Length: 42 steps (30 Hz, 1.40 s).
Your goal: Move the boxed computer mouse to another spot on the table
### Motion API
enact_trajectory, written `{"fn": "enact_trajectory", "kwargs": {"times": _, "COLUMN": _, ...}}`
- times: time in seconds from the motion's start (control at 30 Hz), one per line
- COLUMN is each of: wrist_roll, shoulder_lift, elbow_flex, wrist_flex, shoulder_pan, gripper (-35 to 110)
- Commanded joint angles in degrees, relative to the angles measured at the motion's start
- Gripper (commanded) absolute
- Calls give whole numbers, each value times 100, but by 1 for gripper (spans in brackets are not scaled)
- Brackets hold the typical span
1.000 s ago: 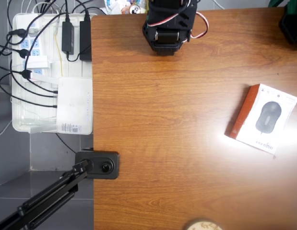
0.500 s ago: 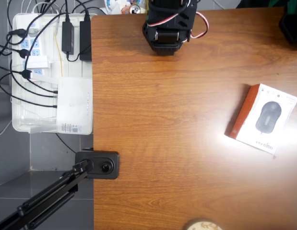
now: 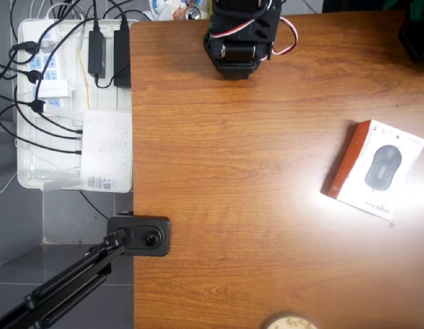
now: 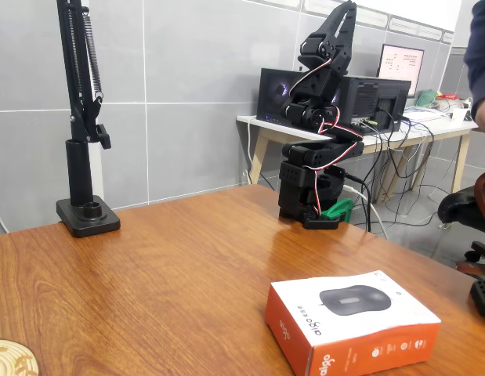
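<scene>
The boxed computer mouse (image 3: 376,170) lies flat near the right edge of the table (image 3: 232,171) in the overhead view, its orange-red side facing left. The fixed view has the box (image 4: 352,317) in the foreground, on the brown table (image 4: 148,266). The black arm is folded up over its base at the table's far edge, well away from the box. My gripper (image 4: 324,133) points up at the top of the arm, its fingers plain to see; from overhead the arm's base and lower joints are a black block.
A white tray (image 3: 61,103) of power strips and cables sits left of the table. A black stand (image 4: 85,211) is clamped at one edge, and a cork coaster (image 3: 288,322) lies at the near edge. A person (image 4: 481,63) stands at the right.
</scene>
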<state>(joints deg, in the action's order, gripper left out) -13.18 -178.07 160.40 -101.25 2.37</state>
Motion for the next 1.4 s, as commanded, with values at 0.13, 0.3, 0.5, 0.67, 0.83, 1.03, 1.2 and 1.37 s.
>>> {"fn": "enact_trajectory", "kwargs": {"times": 0.13, "wrist_roll": 132, "shoulder_lift": -9, "elbow_flex": 0, "wrist_flex": 870, "shoulder_pan": 413, "gripper": 0}}
{"fn": "enact_trajectory", "kwargs": {"times": 0.3, "wrist_roll": -1222, "shoulder_lift": 114, "elbow_flex": -2707, "wrist_flex": 8191, "shoulder_pan": -1582, "gripper": 0}}
{"fn": "enact_trajectory", "kwargs": {"times": 0.5, "wrist_roll": -2373, "shoulder_lift": 3744, "elbow_flex": -5713, "wrist_flex": 10072, "shoulder_pan": -4166, "gripper": 6}}
{"fn": "enact_trajectory", "kwargs": {"times": 0.67, "wrist_roll": -1969, "shoulder_lift": 4975, "elbow_flex": -6478, "wrist_flex": 12981, "shoulder_pan": -4922, "gripper": 0}}
{"fn": "enact_trajectory", "kwargs": {"times": 0.83, "wrist_roll": -2646, "shoulder_lift": 6073, "elbow_flex": -6548, "wrist_flex": 13104, "shoulder_pan": -5273, "gripper": 47}}
{"fn": "enact_trajectory", "kwargs": {"times": 1.03, "wrist_roll": -2109, "shoulder_lift": 7734, "elbow_flex": -7198, "wrist_flex": 13096, "shoulder_pan": -5476, "gripper": 104}}
{"fn": "enact_trajectory", "kwargs": {"times": 1.2, "wrist_roll": -1626, "shoulder_lift": 8710, "elbow_flex": -7330, "wrist_flex": 12981, "shoulder_pan": -5440, "gripper": 104}}
{"fn": "enact_trajectory", "kwargs": {"times": 1.37, "wrist_roll": -1257, "shoulder_lift": 9817, "elbow_flex": -8323, "wrist_flex": 13333, "shoulder_pan": -5405, "gripper": 105}}
